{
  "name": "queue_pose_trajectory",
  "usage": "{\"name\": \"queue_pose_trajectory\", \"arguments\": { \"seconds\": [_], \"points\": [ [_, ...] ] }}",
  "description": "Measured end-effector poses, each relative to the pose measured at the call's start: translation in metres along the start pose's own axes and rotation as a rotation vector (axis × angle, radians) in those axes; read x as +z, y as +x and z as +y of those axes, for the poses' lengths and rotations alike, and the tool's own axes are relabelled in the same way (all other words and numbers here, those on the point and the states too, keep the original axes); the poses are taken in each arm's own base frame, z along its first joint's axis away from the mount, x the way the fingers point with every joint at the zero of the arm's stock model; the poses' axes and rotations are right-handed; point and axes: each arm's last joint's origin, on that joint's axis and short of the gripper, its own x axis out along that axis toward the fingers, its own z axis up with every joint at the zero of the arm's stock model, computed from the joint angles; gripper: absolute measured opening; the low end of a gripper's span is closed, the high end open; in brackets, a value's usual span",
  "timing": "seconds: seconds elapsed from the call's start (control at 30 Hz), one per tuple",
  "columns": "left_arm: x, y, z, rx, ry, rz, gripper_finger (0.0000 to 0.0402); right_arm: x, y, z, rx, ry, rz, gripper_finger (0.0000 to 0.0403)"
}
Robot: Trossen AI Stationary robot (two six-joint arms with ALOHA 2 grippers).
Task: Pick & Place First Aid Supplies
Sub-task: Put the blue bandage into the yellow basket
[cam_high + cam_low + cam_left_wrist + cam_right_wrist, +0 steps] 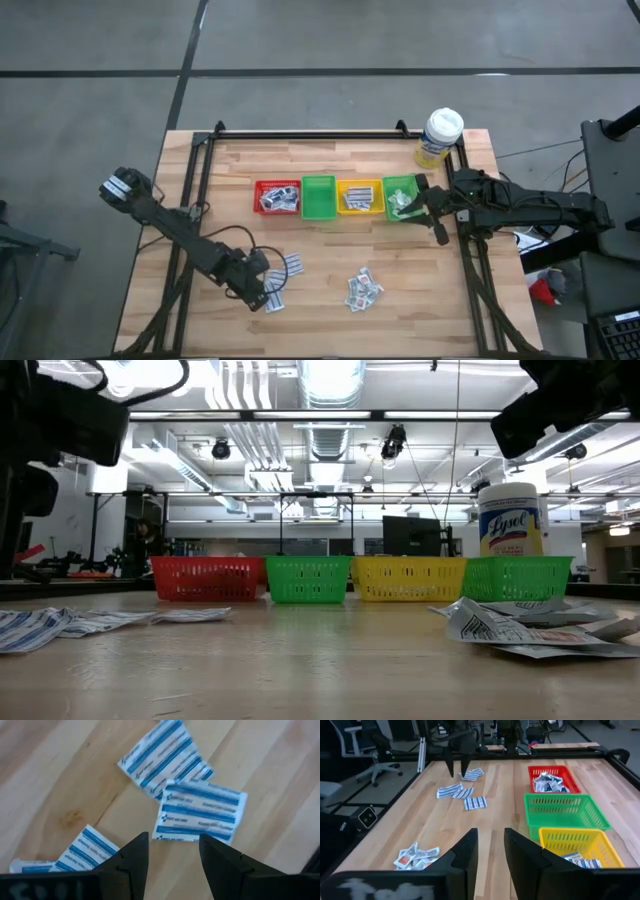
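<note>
lower left of the high view, the left gripper (262, 296) hovers over blue-striped packets (283, 268) on the wooden table (330, 315), while the right gripper (432, 212) sits beside the rightmost green bin (402, 186), bottle (438, 136) behind.

low view: four bins (309, 578) line mid-frame, packets lying lower left and right, workshop ceiling lights beyond.

left wrist view: fingers (131, 860) spread, empty, one packet (200, 811) just above them; best to drop straight, straddling an edge.

right wrist view: fingers (465, 851) slightly apart, holding nothing; another pile (416, 856) lower left.
</note>
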Motion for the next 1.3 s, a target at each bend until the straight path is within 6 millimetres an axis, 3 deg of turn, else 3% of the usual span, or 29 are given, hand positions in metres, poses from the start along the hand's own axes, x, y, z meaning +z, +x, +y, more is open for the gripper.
{"name": "queue_pose_trajectory", "arguments": {
  "seconds": [0.43,0.87,1.0,1.3],
  "points": [
    [0.010,0.020,0.002,0.076,0.007,0.017,0.0167,0.002,0.000,0.000,0.001,0.000,-0.018,0.0102],
    [0.008,0.040,0.006,0.155,0.039,0.065,0.0163,0.002,0.000,0.000,0.002,0.007,-0.019,0.0096],
    [0.008,0.042,0.007,0.169,0.036,0.070,0.0136,0.002,0.000,0.000,0.002,0.025,-0.018,0.0101],
    [0.008,0.040,0.007,0.167,0.035,0.061,0.0036,0.002,0.000,0.000,0.002,0.027,-0.018,0.0094]
  ]
}}
